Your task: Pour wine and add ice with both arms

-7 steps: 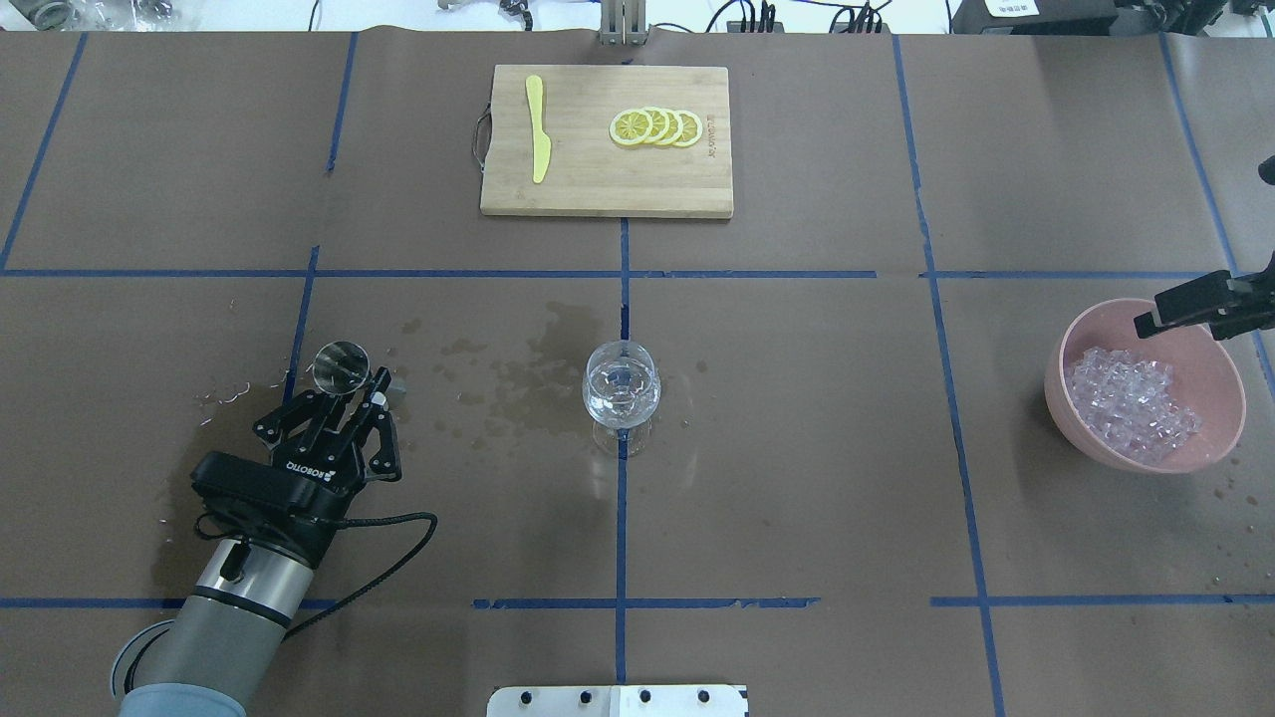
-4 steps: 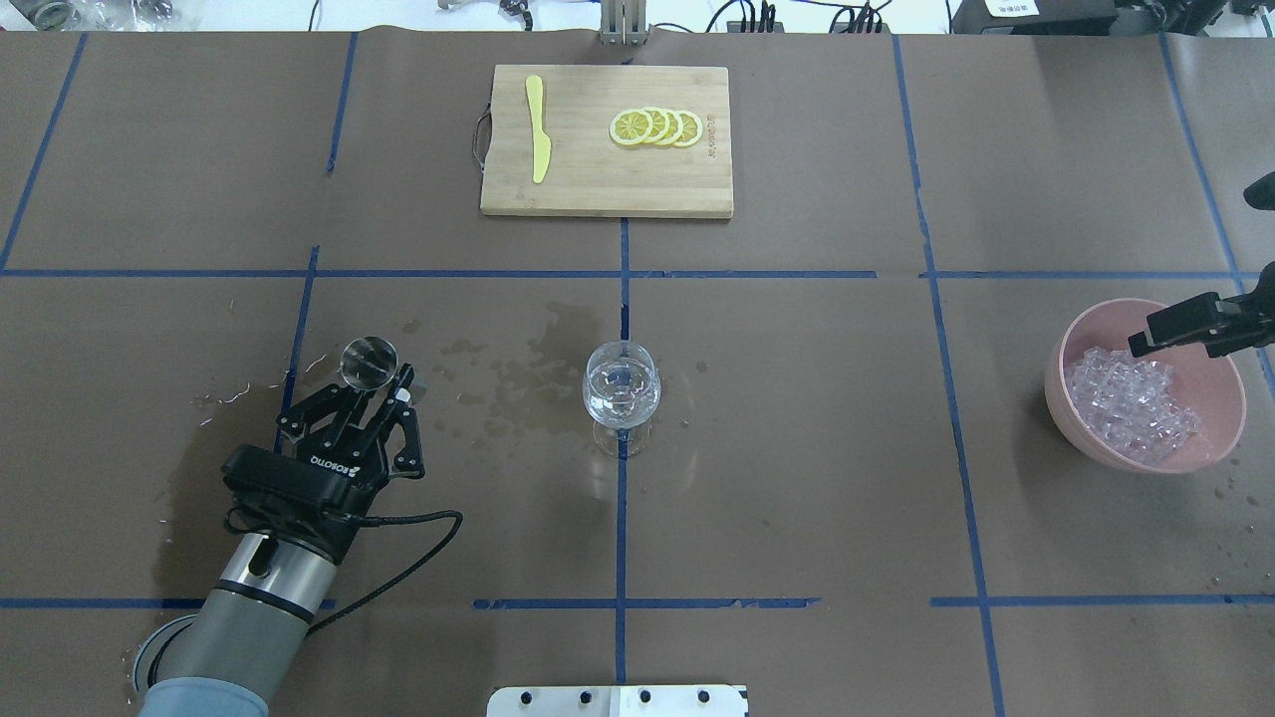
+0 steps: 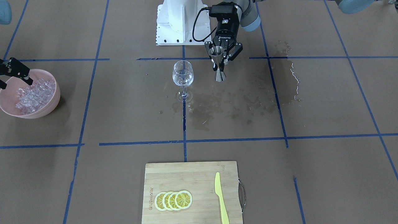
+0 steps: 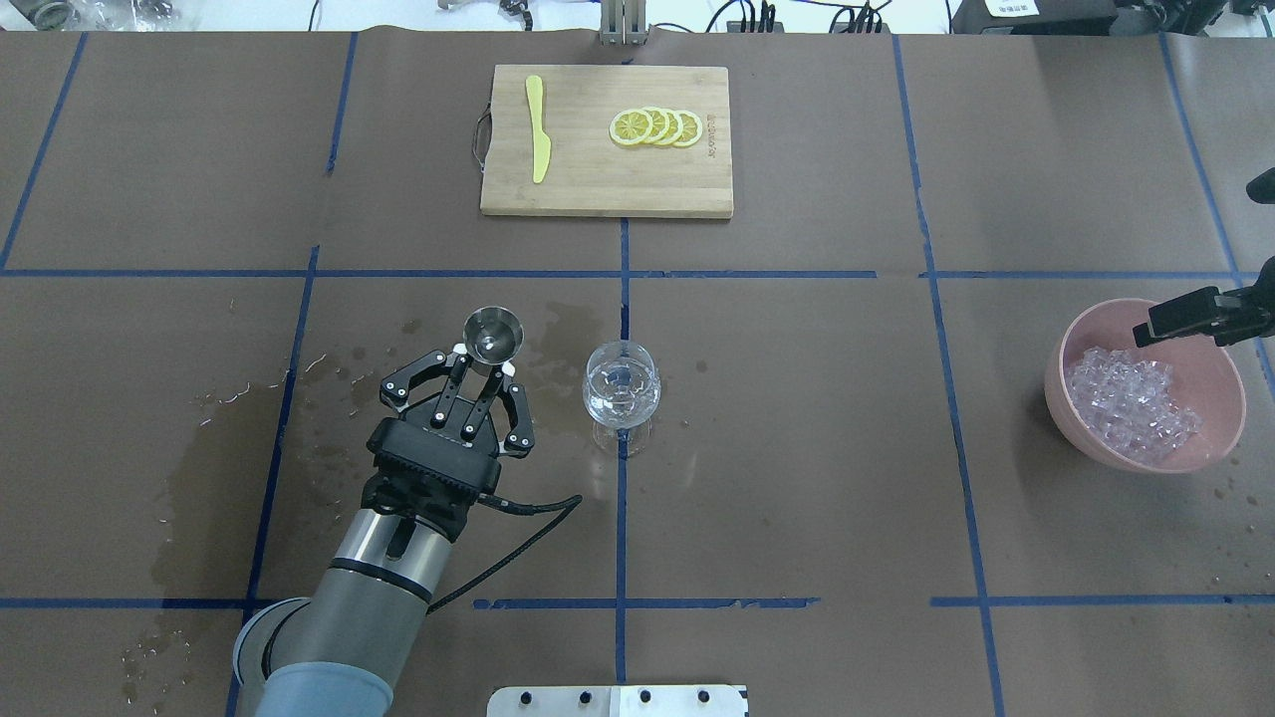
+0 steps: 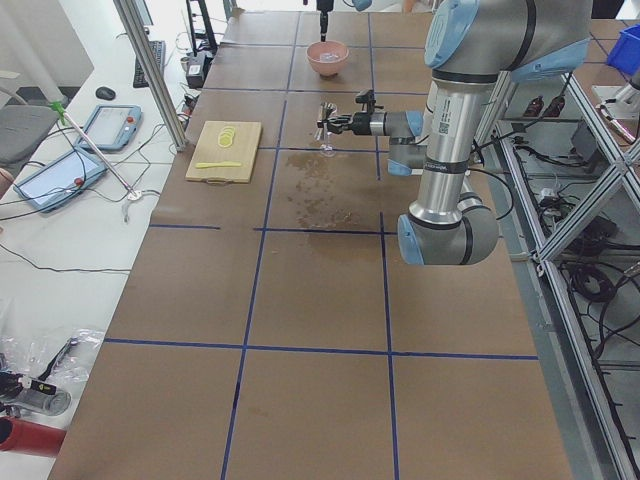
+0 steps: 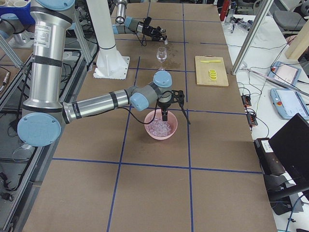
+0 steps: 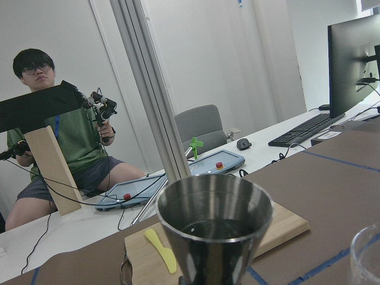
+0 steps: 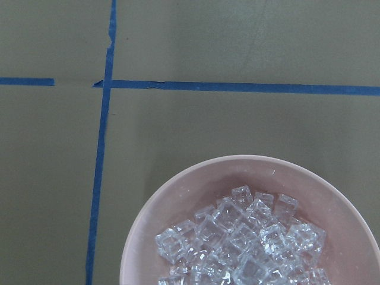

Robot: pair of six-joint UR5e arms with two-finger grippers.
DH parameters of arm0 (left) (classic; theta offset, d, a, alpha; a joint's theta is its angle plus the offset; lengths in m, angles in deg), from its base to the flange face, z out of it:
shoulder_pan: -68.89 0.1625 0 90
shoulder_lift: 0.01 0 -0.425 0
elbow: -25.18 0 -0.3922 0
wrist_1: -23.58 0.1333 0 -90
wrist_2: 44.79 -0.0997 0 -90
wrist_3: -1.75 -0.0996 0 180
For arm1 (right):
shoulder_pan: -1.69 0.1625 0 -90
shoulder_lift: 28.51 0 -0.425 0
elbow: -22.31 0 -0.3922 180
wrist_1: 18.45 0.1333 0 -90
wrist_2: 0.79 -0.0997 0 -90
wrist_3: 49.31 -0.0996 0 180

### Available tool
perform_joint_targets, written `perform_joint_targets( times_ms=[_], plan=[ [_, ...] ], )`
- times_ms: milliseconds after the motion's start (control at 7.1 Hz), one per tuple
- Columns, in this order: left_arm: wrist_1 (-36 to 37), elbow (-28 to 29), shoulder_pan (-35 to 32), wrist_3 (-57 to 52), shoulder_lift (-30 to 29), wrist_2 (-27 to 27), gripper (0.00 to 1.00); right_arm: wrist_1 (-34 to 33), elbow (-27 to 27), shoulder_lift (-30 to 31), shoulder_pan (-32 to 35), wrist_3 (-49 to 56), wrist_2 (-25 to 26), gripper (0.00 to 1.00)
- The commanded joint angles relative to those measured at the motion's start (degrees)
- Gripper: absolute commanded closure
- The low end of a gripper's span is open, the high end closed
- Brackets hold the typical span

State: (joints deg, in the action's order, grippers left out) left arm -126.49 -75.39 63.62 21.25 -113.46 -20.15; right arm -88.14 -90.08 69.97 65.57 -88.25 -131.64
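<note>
My left gripper [image 4: 485, 370] is shut on a steel jigger [image 4: 494, 336] and holds it upright above the table, just left of the wine glass [image 4: 621, 390]. In the front view the jigger [image 3: 218, 63] hangs beside the glass [image 3: 183, 74]. The left wrist view looks into the jigger [image 7: 215, 228]; a little clear wine glints at its bottom. My right gripper [image 3: 16, 84] is open over the pink bowl [image 4: 1225, 383]. One of its fingers [image 4: 1190, 316] reaches over the rim, above the heap of ice [image 4: 1131, 403]. The ice also shows in the right wrist view [image 8: 243, 243].
A wooden cutting board [image 4: 588, 189] at the far centre carries lemon slices [image 4: 655, 127] and a yellow knife [image 4: 538, 129]. Dark wet stains [image 4: 518, 383] spread left of the glass. The white pedestal [image 3: 180, 21] stands in front of the glass.
My left gripper has carried the jigger to the right, close to the glass. My right gripper has stayed over the bowl, shifting only slightly.
</note>
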Motion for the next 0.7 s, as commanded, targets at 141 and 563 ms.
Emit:
perform_joint_targets(
  times_ms=[141,563],
  plan=[
    [6.11,-0.15,-0.36,-11.70,-2.39,0.59,1.00,0.00,0.06,0.22,0.01,0.00,0.86,0.00],
    [11.80,-0.24,-0.27,-22.46,-4.31,0.59,1.00,0.00,-0.02,0.22,0.01,0.00,0.86,0.00]
  ],
)
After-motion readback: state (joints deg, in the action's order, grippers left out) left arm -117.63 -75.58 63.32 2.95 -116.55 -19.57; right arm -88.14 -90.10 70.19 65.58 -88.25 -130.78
